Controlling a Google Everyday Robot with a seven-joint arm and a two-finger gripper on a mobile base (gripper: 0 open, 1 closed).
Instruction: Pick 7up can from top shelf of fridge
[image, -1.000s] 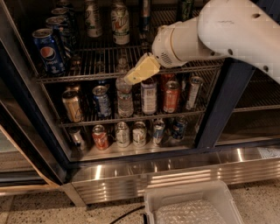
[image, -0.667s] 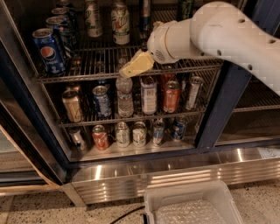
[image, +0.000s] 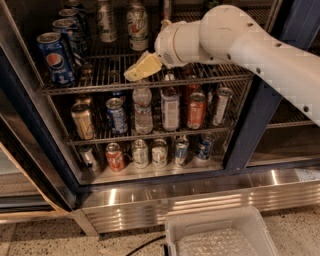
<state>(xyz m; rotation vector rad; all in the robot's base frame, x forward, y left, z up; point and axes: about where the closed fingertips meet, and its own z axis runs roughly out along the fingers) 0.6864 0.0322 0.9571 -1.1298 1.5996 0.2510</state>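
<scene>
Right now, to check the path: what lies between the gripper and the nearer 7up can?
Camera view: only bare wire of the top shelf lies between the gripper, at the shelf's front edge, and the nearer 7up can.

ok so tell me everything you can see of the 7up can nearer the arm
The 7up can is silvery-white with green lettering, seemingly metal, standing upright toward the back of the top shelf, beside its twin. The gripper sits lower in the picture, over the shelf's front rail, apart from the can.
</scene>
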